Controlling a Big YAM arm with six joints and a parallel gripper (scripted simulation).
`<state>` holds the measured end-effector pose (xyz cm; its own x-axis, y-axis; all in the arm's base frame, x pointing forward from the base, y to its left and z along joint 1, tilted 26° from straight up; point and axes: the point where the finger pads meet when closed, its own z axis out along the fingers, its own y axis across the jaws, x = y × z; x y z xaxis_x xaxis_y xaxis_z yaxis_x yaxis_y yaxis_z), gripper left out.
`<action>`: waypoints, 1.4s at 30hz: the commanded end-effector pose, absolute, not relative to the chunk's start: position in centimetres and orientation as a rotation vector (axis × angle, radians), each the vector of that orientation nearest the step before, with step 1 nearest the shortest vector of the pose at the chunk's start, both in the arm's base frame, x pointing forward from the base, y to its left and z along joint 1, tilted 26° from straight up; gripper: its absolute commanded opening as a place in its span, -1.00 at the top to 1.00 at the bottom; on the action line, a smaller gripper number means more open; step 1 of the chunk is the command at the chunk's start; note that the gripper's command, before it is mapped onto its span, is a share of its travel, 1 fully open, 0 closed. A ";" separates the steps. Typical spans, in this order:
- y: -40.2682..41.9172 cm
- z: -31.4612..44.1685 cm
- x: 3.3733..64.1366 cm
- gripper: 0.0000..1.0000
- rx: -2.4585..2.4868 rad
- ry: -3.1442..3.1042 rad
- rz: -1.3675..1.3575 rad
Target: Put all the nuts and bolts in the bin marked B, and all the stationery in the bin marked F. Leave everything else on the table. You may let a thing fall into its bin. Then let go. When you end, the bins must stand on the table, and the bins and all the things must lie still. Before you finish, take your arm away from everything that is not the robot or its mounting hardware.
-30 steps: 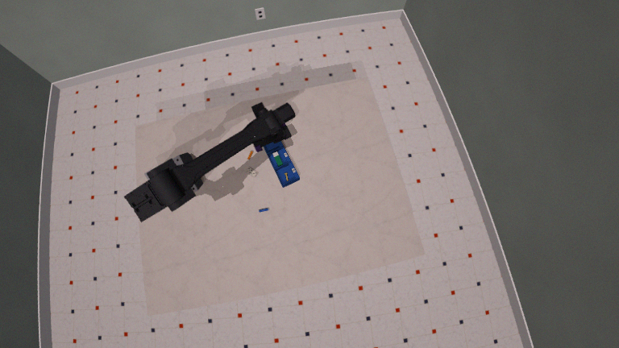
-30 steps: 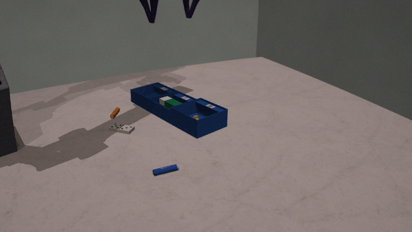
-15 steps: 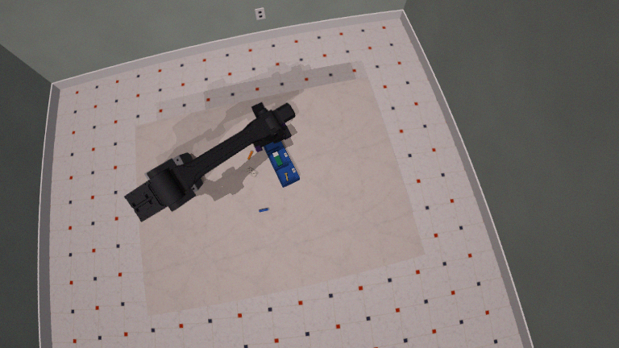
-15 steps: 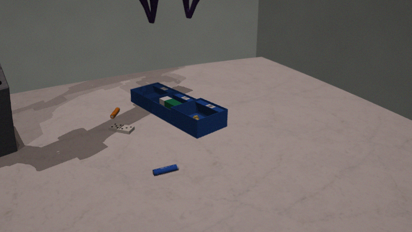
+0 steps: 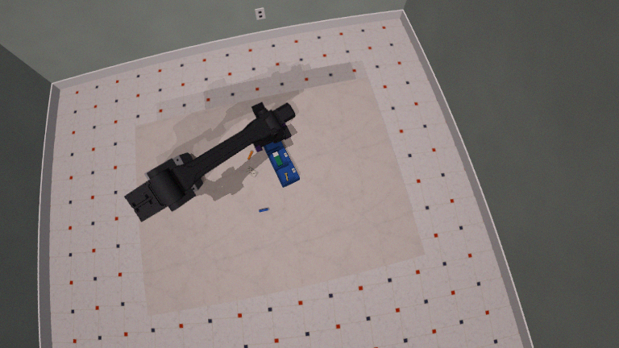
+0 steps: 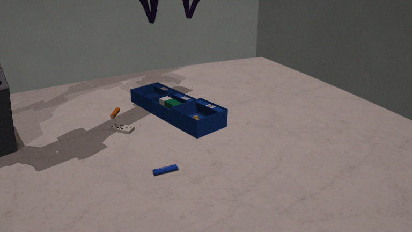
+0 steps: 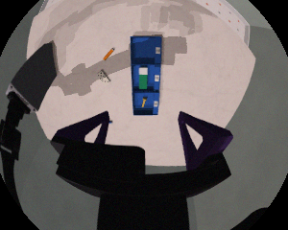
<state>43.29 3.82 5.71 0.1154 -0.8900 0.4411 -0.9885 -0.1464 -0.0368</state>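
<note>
One blue three-part bin block stands on the table; its labels are too small to read. A brass-coloured bolt lies in the end compartment nearest the exterior camera. A green and white block, like an eraser, lies in the middle compartment. The far compartment shows nothing inside. My gripper is open and empty, high above the table and bins, fingers pointing down.
An orange cylinder and a white domino lie between the arm's base and the bins. A blue cylinder lies apart from the bins, mostly hidden behind a finger in the wrist view.
</note>
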 end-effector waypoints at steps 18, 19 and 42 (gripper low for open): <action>3.7 4.8 43.3 -1.00 2.117 -1.861 0.522; 3.7 4.8 43.3 -1.00 2.117 -1.862 0.522; 3.9 5.4 43.9 -1.00 2.121 -1.868 0.532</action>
